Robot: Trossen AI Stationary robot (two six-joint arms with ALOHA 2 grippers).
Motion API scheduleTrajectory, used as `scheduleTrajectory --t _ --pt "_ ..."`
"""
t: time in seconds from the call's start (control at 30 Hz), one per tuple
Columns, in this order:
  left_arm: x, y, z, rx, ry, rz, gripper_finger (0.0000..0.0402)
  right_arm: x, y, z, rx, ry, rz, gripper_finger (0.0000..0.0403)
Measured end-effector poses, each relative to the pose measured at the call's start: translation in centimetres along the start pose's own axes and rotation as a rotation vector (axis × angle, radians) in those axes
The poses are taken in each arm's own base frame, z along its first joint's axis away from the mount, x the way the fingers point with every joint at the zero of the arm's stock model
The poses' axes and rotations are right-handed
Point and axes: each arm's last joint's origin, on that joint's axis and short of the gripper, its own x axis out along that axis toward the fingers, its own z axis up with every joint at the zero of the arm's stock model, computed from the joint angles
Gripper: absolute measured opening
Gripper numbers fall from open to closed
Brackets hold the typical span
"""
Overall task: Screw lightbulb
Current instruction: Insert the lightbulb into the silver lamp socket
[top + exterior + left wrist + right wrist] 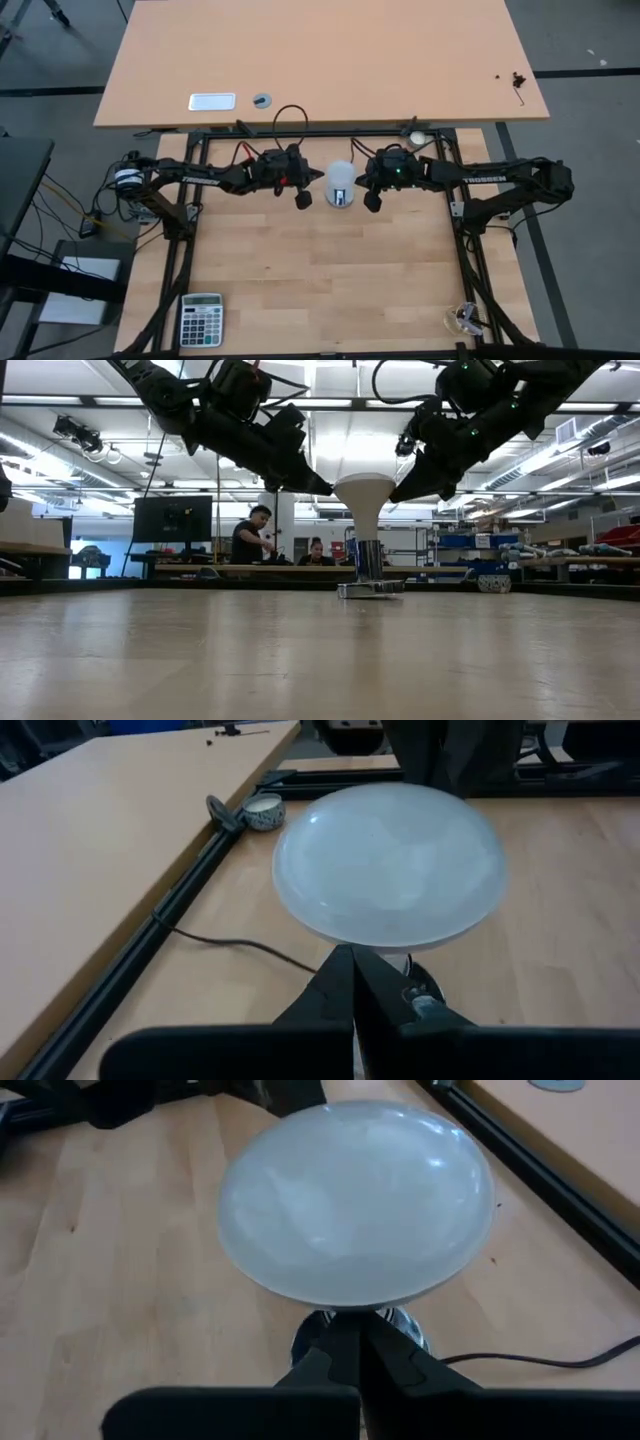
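The lightbulb [340,183] [366,495] is white, with a wide flat dome narrowing to a thin neck. It stands upright, its screw base in a round silver socket base [370,588] on the wooden table. My left gripper [326,487] [352,960] is shut and comes at it slanting down from the table's left. My right gripper [396,493] [348,1325] is shut and comes slanting down from the right. Both tips sit just under the dome's rim. My left gripper's shut fingertips [322,485] meet the bulb's left side just under the dome's rim [341,488], slanting down from the table's left. The bulb stays upright in the socket base. My right gripper's shut fingertips [400,490] meet the bulb's right side under the rim [388,497], slanting down from the table's right.
A thin black cord [240,945] runs from the socket base toward the far edge. A small white disc [265,812] lies by the black frame rail at the back. A calculator [202,320] lies near left, a small metal thing [465,318] near right. A second table [320,60] stands beyond.
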Motion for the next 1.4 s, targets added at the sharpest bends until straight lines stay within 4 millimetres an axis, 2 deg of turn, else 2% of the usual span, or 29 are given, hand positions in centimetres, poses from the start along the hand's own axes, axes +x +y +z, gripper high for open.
scheduleTrajectory --t 0.63,0.97,1.4 --pt "0.1 0.3 2.1 0.027 -0.059 0.010 0.0000 -0.3 0.2 0.2 0.020 -0.012 0.031 0.0004" --pt "0.1 0.3 2.2 0.028 -0.059 0.005 0.0000 -2.1 0.3 1.2 0.029 -0.082 0.041 0.0004" --pt "0.1 -0.1 2.1 0.029 -0.052 -0.014 0.0000 -1.5 0.3 0.8 0.046 -0.037 0.038 0.0004"
